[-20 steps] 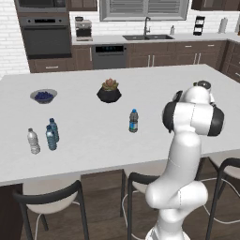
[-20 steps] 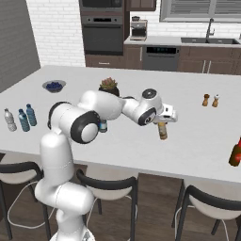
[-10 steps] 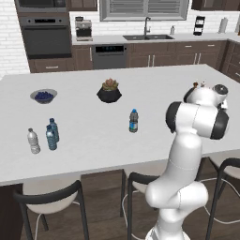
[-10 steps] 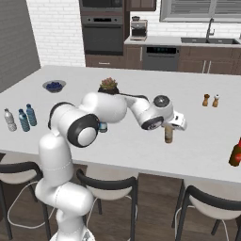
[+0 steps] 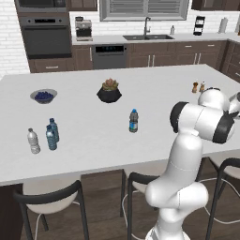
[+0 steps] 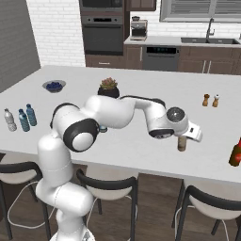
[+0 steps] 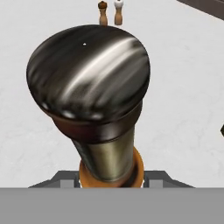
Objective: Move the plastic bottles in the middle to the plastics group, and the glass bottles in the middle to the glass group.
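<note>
The pincer is clenched on the amber glass bottle, carried upright just above the white surface, so it should travel level toward the two small brown bottles and set down beside them without knocking either.

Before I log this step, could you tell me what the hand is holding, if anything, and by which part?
The hand holds the amber glass bottle by its body, below the dark neck, upright over the counter.
</note>
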